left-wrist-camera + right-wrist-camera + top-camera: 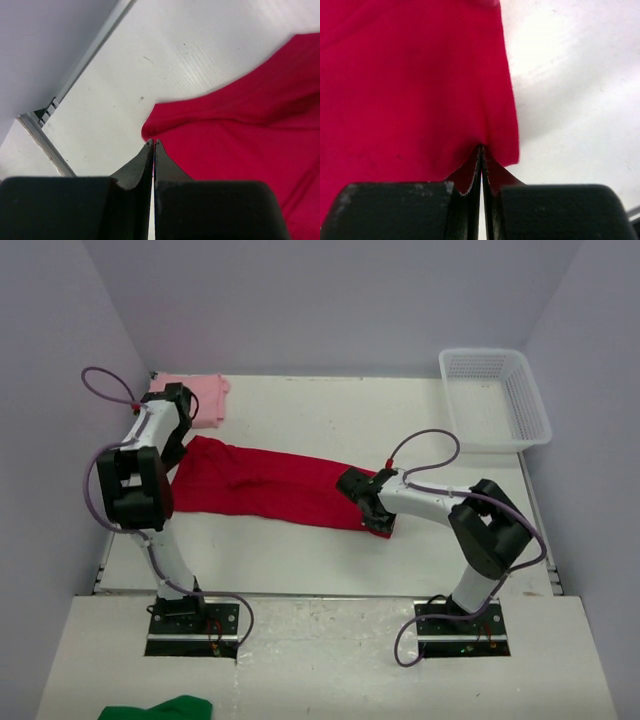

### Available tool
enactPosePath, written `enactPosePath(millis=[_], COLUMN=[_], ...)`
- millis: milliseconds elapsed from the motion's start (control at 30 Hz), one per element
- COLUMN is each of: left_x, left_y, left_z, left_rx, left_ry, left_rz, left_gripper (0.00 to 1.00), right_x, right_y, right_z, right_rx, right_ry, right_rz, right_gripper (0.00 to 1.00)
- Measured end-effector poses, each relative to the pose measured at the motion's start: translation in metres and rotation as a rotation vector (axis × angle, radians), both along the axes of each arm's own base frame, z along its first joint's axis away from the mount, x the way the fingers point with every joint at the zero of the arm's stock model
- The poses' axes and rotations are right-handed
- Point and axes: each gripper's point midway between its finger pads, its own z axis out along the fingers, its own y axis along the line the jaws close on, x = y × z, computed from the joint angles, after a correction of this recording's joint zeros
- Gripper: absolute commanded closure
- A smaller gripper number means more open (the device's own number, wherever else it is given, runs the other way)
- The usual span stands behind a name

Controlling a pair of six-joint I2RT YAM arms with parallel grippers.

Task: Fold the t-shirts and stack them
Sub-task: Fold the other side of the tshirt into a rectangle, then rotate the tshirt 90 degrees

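**One end pinched, fold the red strip in half**

The red t-shirt [270,490] lies on the table [300,415] as a long narrow band, running from the left arm's side across to the right arm's side. The pink t-shirt [200,395] sits as a small folded rectangle at the far left corner, just beyond the red one's left end.

The left gripper [153,147] has its fingers pressed together in the air above a corner of the red cloth. No red shows between the tips, so it appears to have nothing. The right gripper [481,150] is closed as well, with the fabric puckered into a clear pinch near the opposite corner.

The step in hand looks like folding the band end to end. To do it well:

- Raise both ends together, only enough to clear the table, so the cloth stays flat.
- Keep light tension along the band so no wrinkle is trapped in the fold.
- Carry one end over to meet the other, edges lined up, before letting go.
- Watch the left pinch: it is shallow and could slip under pull
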Motion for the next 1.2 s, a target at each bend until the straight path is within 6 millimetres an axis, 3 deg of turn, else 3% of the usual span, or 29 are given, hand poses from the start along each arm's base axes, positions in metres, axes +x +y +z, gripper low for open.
enactPosePath(millis=[100,167,300,500,633,800,1000,1200], left_x=[0.0,0.0,-0.003,-0.015,-0.034,-0.032,-0.039,-0.042], left_y=[-0.01,-0.022,-0.052,-0.106,-0.149,-0.186,-0.195,-0.19], left_z=[0.041,0.064,0.089,0.074,0.067,0.07,0.053,0.016], left_rx=[0.006,0.0,-0.051,-0.327,-0.507,-0.595,-0.607,-0.58], left_ry=[-0.123,-0.211,-0.313,-0.394,-0.467,-0.509,-0.462,-0.34], left_rz=[-0.03,-0.064,-0.167,-0.359,-0.482,-0.597,-0.612,-0.574], left_gripper=[1.0,1.0,1.0,1.0,1.0,1.0,0.98,0.74], right_x=[-0.015,-0.019,-0.018,-0.025,-0.017,0.008,0.033,0.03], right_y=[-0.007,-0.005,0.0,0.024,0.034,0.056,0.086,0.098], right_z=[0.009,0.026,0.069,0.11,0.117,0.122,0.108,0.099], right_rx=[-0.064,-0.063,-0.022,0.078,0.072,0.001,-0.027,0.011], right_ry=[0.008,-0.032,-0.131,-0.252,-0.286,-0.255,-0.199,-0.166], right_rz=[0.041,0.073,0.122,0.309,0.441,0.564,0.675,0.743], right_gripper=[1.0,1.0,1.0,1.0,1.0,1.0,1.0,1.0])
